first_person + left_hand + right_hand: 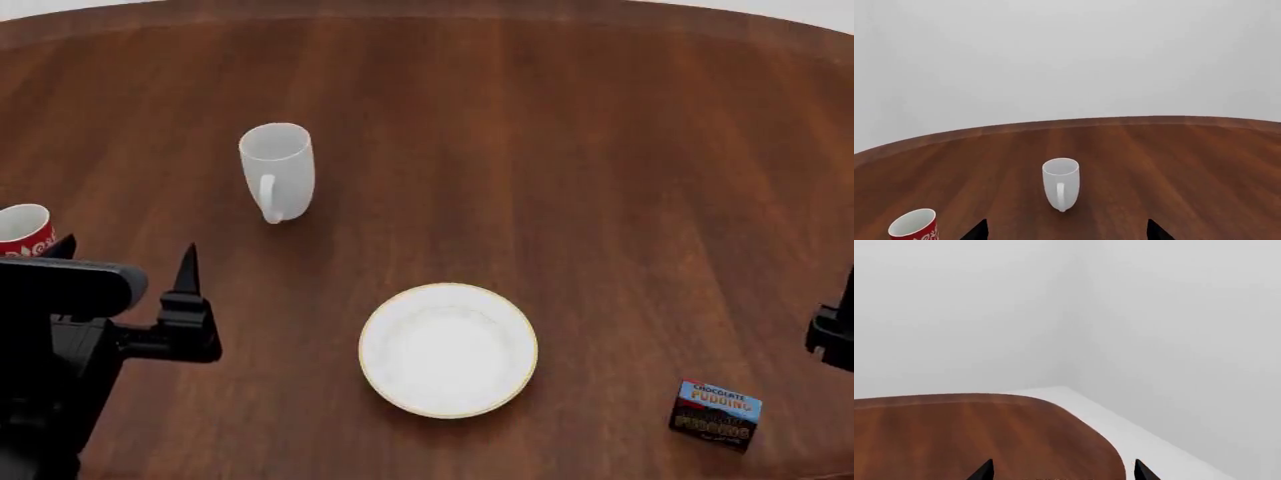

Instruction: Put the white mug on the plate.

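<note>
The wooden table (641, 150) carries everything. The plate (449, 349), round and white with a gold rim, lies right of the left gripper (127, 270), whose jaws stand apart, empty. The white mug (278, 170), plain, glossy and upright, stands ahead of that gripper, well apart from it, its handle toward the gripper.

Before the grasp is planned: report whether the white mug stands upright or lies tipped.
Upright. The white mug stands on the table, open rim up, handle facing the robot; the left wrist view agrees.

White mug (276, 170) behind plate (449, 349) (leftward), apart.
</note>
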Controlling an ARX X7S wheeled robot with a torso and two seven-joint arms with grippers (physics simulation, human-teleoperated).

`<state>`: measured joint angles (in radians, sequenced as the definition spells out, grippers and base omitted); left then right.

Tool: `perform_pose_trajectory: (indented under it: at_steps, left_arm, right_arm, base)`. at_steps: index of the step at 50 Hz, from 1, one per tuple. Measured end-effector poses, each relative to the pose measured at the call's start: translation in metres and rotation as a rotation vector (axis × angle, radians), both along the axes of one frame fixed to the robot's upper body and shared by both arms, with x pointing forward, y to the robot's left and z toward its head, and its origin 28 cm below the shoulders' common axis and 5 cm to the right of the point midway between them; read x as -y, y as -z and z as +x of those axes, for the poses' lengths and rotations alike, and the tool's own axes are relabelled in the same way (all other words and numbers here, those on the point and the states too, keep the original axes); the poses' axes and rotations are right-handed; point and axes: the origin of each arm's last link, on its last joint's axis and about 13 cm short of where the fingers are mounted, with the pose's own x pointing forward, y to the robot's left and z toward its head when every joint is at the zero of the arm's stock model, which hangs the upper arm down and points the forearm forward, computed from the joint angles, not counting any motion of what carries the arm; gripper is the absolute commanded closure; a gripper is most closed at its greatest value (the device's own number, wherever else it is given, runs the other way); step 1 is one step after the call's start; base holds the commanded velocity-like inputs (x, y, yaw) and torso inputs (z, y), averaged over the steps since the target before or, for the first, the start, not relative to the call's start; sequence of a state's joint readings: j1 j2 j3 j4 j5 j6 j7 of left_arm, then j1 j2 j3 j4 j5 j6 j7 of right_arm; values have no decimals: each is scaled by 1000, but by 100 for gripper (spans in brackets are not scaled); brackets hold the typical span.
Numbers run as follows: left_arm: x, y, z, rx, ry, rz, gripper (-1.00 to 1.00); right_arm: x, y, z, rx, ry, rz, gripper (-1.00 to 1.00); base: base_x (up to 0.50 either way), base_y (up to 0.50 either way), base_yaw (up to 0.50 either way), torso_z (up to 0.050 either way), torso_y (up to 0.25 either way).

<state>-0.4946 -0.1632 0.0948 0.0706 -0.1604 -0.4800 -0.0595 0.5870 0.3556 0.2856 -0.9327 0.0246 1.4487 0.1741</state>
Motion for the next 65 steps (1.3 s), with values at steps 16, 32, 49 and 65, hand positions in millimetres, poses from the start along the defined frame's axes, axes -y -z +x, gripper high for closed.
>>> perform_pose_trajectory:
  at_steps: [16,32,49,65]
  left_arm:
    - [0,-6,1,1,13,-2,-100]
    - [1,-8,0,3,18,1,-100]
    - [1,-8,-2,5,25,-1,-100]
    - [2,-7,-4,1,31,0,-100]
  right_arm:
    - [5,1,-8,13,22,13,-100]
    - [6,3,-11,12,12,21,-100]
    - [5,1,-13,19,-6,30,-100]
    - [4,3,-14,24,-24,45,-100]
  base:
    - [0,0,0,0,0]
    - [0,0,-192,0,0]
    - [0,0,-500,0,0]
    - [0,0,-500,0,0]
